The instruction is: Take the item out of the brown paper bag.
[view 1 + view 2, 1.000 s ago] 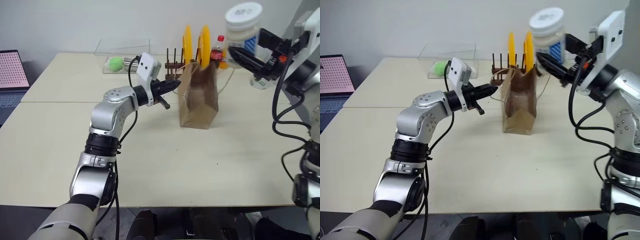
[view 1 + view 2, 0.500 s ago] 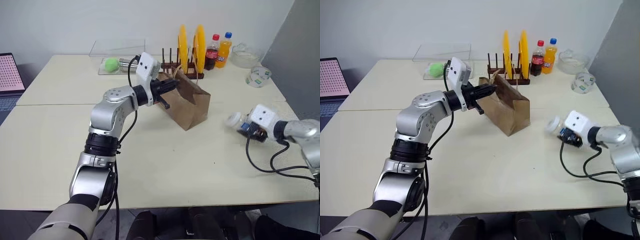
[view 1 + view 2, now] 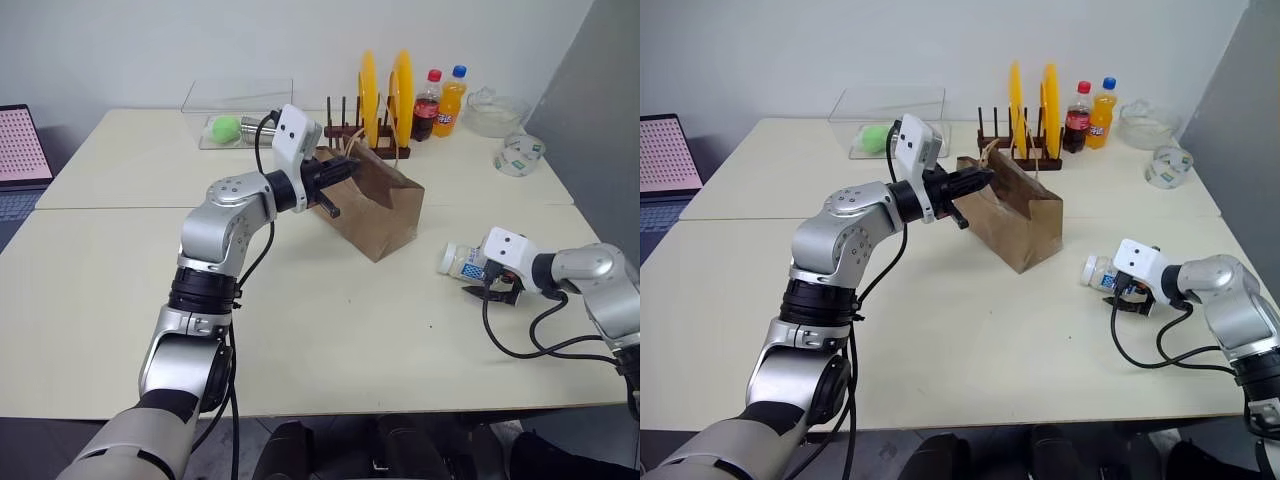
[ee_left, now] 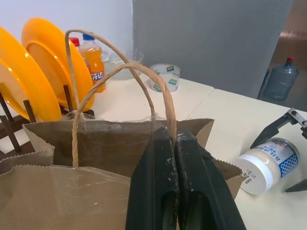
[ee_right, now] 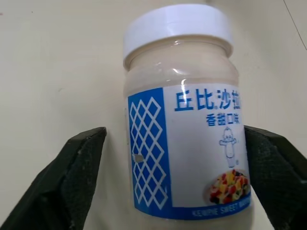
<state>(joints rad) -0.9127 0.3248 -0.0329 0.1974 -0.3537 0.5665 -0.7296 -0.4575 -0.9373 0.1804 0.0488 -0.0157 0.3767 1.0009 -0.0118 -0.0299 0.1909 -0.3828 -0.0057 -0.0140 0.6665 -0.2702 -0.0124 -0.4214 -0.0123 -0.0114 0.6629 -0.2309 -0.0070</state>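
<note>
Two arms at work: one pinches the paper bag [image 3: 375,205], the other flanks a freed bottle [image 3: 462,261].
From the head, the bag leans tilted on the table [image 3: 300,320], the left gripper [image 4: 173,143] clenched on its rim; the left wrist view shows the loop handle [image 4: 120,72] caught there. The right wrist view shows the right gripper [image 5: 175,163] spread apart, the bottle lying between its fingers [image 5: 72,177], a gap on the left side only.
</note>
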